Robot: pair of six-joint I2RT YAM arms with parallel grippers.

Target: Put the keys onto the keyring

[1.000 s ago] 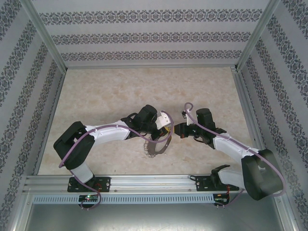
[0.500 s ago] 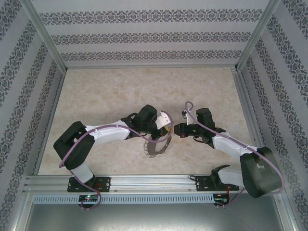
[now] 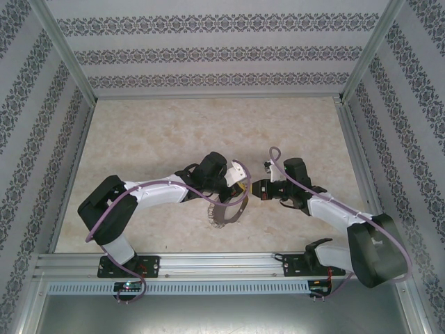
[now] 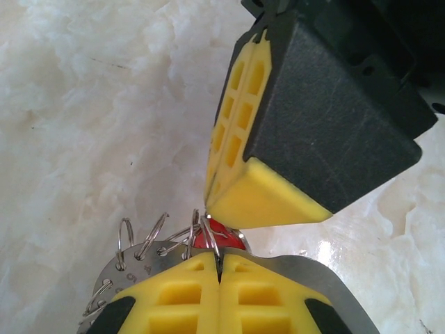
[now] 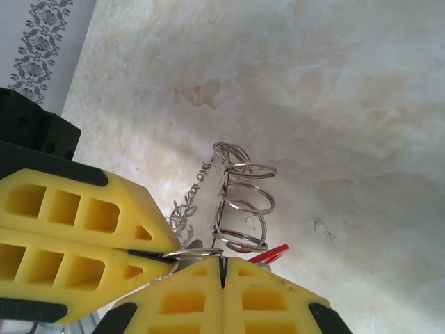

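Observation:
The keyring (image 3: 224,212), a grey metal hoop edged with wire loops, hangs low over the table from my left gripper (image 3: 236,193). In the left wrist view that gripper (image 4: 220,268) is shut on a wire loop at the keyring's (image 4: 132,268) edge. My right gripper (image 3: 252,188) comes in from the right, its yellow fingers (image 4: 257,202) pressed together and tip to tip with the left ones. The key's red head (image 4: 221,238) sits between the two tips, crossed by loop wire. In the right wrist view the key (image 5: 272,253) pokes out beside my shut right gripper (image 5: 222,268); whether it is pinched is hidden.
The pale marble-pattern table (image 3: 174,132) stretches behind and beside both arms. Patterned walls and metal frame posts (image 3: 62,56) close it in on three sides. An aluminium rail (image 3: 208,263) runs along the near edge by the arm bases.
My right gripper has barely moved, its tips still beside the left gripper's. The left arm and the hanging keyring have stayed put.

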